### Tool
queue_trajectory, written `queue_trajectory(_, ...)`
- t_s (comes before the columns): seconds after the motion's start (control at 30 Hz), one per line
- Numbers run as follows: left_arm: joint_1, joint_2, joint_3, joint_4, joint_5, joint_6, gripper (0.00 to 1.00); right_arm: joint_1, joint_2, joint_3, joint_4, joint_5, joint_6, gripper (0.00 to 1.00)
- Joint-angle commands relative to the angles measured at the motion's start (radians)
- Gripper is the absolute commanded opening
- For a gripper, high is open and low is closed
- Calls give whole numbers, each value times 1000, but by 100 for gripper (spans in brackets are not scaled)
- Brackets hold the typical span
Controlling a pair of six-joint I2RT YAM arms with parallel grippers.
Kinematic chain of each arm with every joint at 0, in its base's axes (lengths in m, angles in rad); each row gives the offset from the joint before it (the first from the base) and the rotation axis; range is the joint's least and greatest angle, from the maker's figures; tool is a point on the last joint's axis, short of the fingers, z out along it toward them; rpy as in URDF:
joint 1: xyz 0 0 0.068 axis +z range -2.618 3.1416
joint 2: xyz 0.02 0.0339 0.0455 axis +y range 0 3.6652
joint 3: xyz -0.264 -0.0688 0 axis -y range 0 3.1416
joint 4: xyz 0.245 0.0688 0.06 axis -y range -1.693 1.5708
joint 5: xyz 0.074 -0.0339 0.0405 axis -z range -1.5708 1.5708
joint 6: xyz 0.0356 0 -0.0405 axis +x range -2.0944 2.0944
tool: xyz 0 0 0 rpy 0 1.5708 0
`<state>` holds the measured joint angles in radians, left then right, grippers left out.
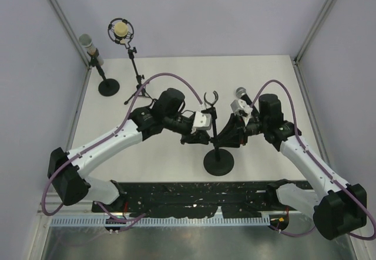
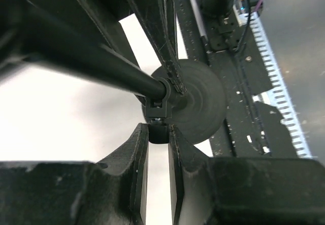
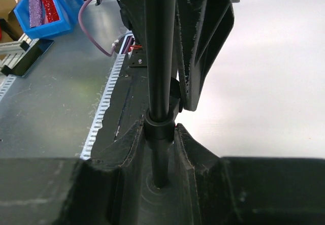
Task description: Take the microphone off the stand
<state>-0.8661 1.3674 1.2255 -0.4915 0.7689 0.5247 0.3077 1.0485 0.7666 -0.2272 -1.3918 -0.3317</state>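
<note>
Left claw (image 2: 158, 132): fills the bottom of its wrist view. Its fingers (image 2: 138, 174) are almost together, clenched on a small black knob (image 2: 158, 136) at the pole's collar.
Right claw (image 3: 161, 129): clenched on the pole lower down, one finger touching each side of a collar.
Stand (image 1: 215, 137): upright between the two claws. Its round base (image 1: 218, 161) hangs above the tabletop (image 1: 194, 72) below them, and its forked clip (image 1: 210, 98) is above the left claw, prongs up.
Microphone (image 1: 243, 94): out of the clip, just beyond the right claw. Its grey head points away from the arms. The right wrist hides its lower end, so I cannot tell what carries it.
Open room: bare white tabletop runs beyond both claws to the far wall (image 1: 205, 13). There is a broad bare band outside the left claw and a narrower one outside the right claw. Between the claws it is tight, with only the pole in the gap.
Edges: behind the claws, at the near edge, lies a black perforated plate (image 1: 194, 192).
Far left corner: two other stands (image 1: 108, 87), near the left wall and well apart from the left claw.
Cables: a purple cable (image 1: 176, 78) arches over each arm.
Room: pale lilac walls on three sides.
</note>
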Motion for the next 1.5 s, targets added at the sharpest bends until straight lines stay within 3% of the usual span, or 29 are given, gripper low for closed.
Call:
queue_trajectory(0.0, 15, 12, 20, 66, 277, -213, 14, -13, -35, 57, 77, 62, -73, 5)
queue_trajectory(0.17, 65, 18, -21, 238, 383, -429, 22, -13, -39, 45, 120, 68, -56, 5)
queue_trajectory(0.3, 91, 10, -79, 436, 431, -607, 24, -12, -48, 8, 256, 77, 51, 5)
queue_trajectory(0.47, 116, 35, -132, 611, 444, -788, 25, -12, -56, 5, 281, 89, 56, 5)
queue_trajectory(0.63, 148, 91, -205, 925, 468, -1127, 24, -12, -74, -3, 282, 91, 39, 5)
queue_trajectory(0.83, 168, 130, -202, 955, 454, -1210, 15, -12, -91, 14, 166, 102, -78, 6)
queue_trajectory(0.9, 177, 122, -204, 964, 454, -1224, 17, -15, -91, 17, 149, 109, -96, 5)
queue_trajectory(0.93, 183, 111, -205, 966, 442, -1230, 23, -13, -91, 17, 150, 112, -99, 5)
queue_trajectory(1.03, 220, 59, -228, 973, 394, -1220, 60, -21, -85, 13, 189, 105, -37, 5)
queue_trajectory(1.13, 257, 10, -248, 967, 377, -1157, 77, -28, -81, -7, 356, 82, 122, 5)
queue_trajectory(1.23, 276, -43, -238, 868, 365, -1021, 79, -33, -82, -38, 517, 79, 261, 6)
queue_trajectory(1.3, 274, -102, -215, 681, 314, -791, 80, -38, -74, -49, 606, 79, 385, 5)
queue_trajectory(1.47, 256, -249, -245, 530, 86, -306, 83, -51, -56, -61, 727, 99, 545, 5)
